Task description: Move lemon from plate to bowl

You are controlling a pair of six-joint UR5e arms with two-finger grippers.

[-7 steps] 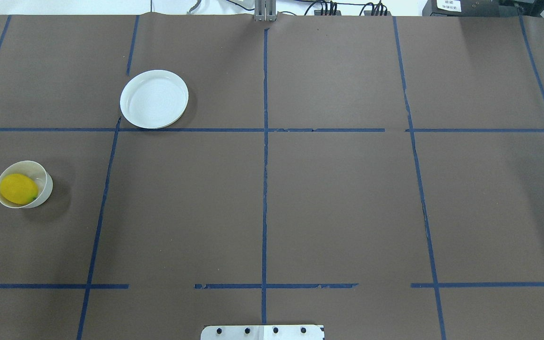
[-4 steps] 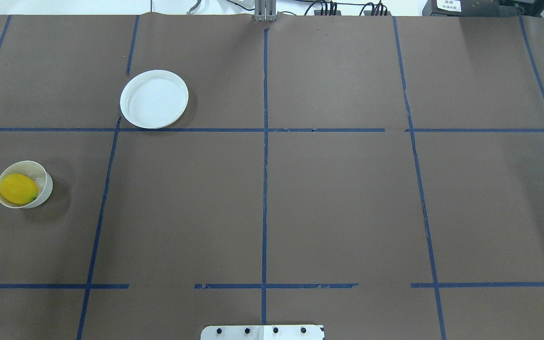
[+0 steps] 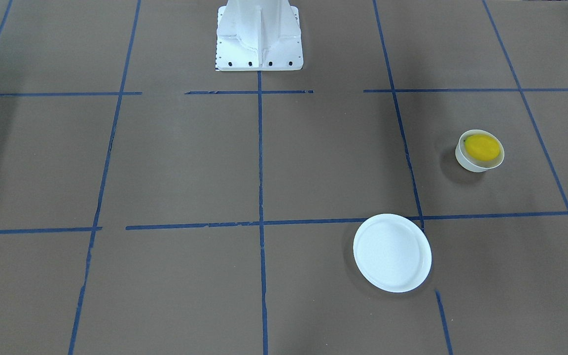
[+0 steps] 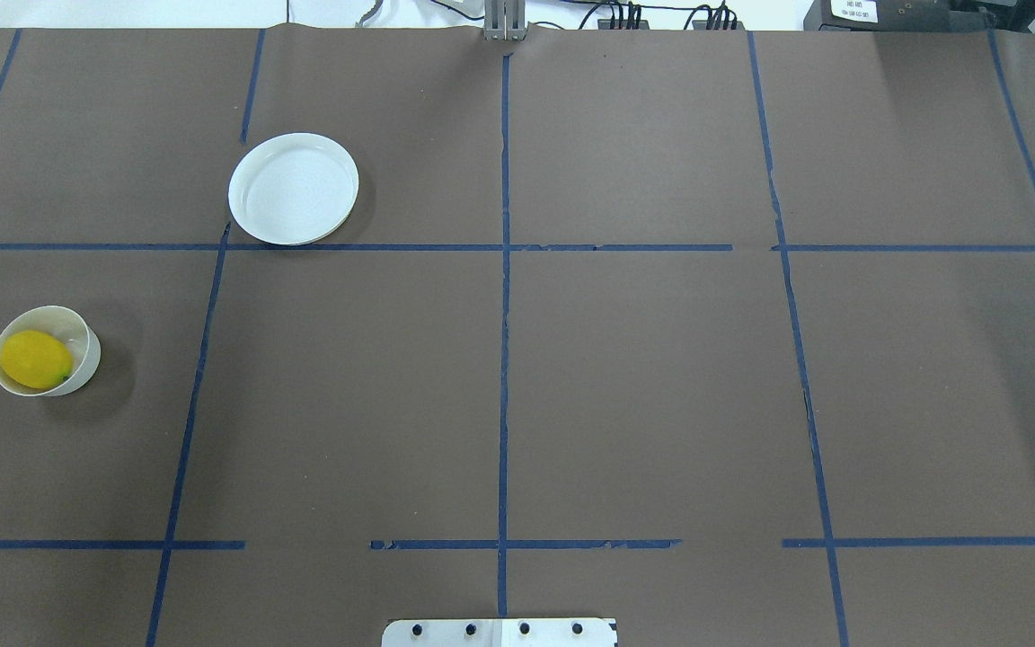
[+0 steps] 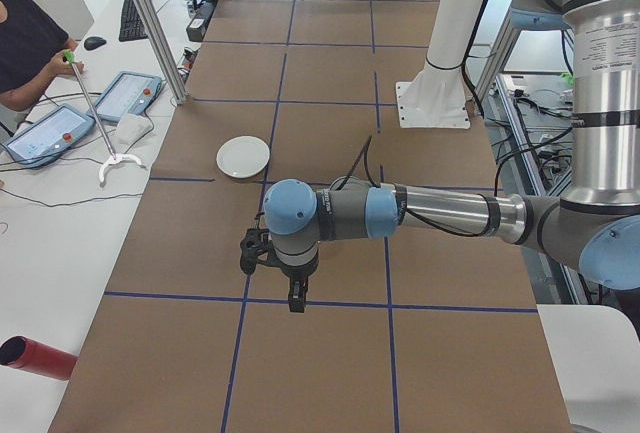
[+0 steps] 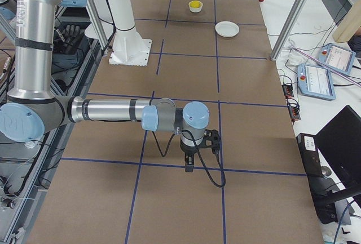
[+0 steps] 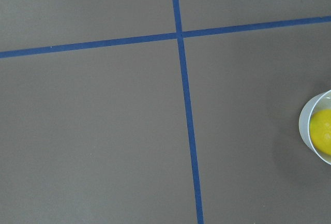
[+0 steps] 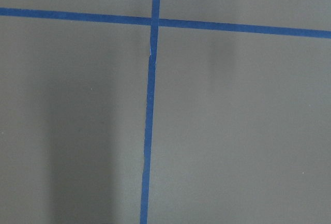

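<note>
The lemon (image 4: 34,359) lies inside the bowl (image 4: 79,336), and the plate (image 4: 293,189) sits well apart from the bowl. The left gripper (image 5: 296,301) and right gripper (image 6: 189,167) hang seemingly away from the bowl. I cannot tell how their fingers stand.

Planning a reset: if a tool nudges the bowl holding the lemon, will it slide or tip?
The bowl looks small, deep and thin-walled, so it probably skids easily. The lemon fills most of it, so its weight may steady it. Smooth and oval, the lemon would likely roll if spilled.
</note>
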